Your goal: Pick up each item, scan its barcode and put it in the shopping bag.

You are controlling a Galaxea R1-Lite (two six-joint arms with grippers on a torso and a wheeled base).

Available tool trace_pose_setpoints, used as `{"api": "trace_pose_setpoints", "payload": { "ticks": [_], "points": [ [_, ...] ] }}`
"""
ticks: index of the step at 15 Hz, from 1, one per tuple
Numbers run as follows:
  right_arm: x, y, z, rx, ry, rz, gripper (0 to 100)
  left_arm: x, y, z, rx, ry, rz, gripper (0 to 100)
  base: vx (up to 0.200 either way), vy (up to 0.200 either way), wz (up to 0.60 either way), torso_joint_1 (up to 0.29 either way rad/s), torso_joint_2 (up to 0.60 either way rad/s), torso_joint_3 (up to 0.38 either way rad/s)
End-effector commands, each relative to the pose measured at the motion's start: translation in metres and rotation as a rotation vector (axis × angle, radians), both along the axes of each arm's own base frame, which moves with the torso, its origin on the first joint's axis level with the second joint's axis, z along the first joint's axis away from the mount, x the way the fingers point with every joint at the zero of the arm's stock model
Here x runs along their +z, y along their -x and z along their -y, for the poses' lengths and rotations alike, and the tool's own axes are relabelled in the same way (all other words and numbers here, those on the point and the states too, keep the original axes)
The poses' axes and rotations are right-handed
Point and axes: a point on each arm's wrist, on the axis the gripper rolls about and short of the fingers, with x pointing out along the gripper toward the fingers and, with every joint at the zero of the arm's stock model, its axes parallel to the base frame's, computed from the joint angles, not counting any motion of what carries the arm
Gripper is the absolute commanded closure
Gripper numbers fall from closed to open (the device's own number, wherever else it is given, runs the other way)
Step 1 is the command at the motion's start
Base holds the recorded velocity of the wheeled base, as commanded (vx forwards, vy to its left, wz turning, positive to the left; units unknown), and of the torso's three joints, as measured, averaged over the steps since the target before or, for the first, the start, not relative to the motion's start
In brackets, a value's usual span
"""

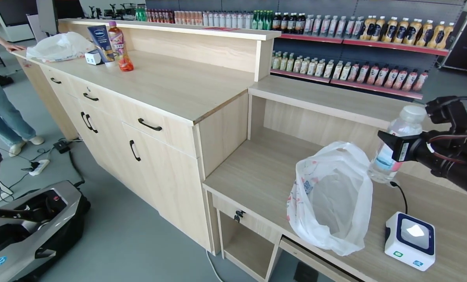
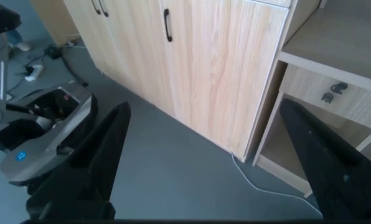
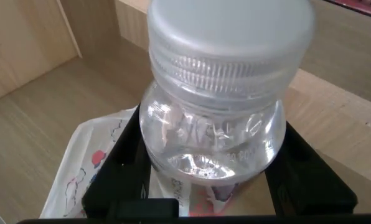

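Head view: the right gripper [image 1: 391, 149] is clamped on a clear water bottle [image 1: 402, 124], held upright in the air above the lower counter [image 1: 257, 176], just beside the open white shopping bag [image 1: 331, 199]. A white barcode scanner [image 1: 410, 239] sits near the bag.

Left wrist view: the left gripper [image 2: 204, 109] is spread wide with nothing in it, over grey floor [image 2: 173, 174] beside wooden cabinets [image 2: 216, 56].

Right wrist view: black fingers [image 3: 310, 168] press both sides of the bottle below its white cap [image 3: 231, 25], with the bag below.
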Motion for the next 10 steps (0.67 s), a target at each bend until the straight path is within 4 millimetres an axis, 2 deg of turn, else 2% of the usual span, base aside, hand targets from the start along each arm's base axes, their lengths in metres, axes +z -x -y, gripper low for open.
{"api": "trace_pose_setpoints", "payload": {
  "ticks": [1,4,5,10],
  "points": [
    [-0.048,-0.032,0.000,0.003,-0.002,-0.098,100,0.000,0.000,0.000,0.001,0.000,0.000,0,0.000,0.000,0.00,0.000,0.00,0.000],
    [-0.083,-0.052,0.000,0.000,-0.001,-0.130,100,0.000,0.000,0.000,0.001,0.000,0.000,0,0.000,0.000,0.00,0.000,0.00,0.000],
    [-0.089,-0.059,-0.001,0.005,0.001,-0.131,100,0.000,0.000,0.000,0.001,0.000,0.000,0,0.000,0.000,0.00,0.000,0.00,0.000],
    [-0.094,-0.092,-0.019,0.057,-0.002,-0.078,100,0.000,0.000,0.000,0.001,0.000,0.000,0,0.000,0.000,0.00,0.000,0.00,0.000]
  ]
}}
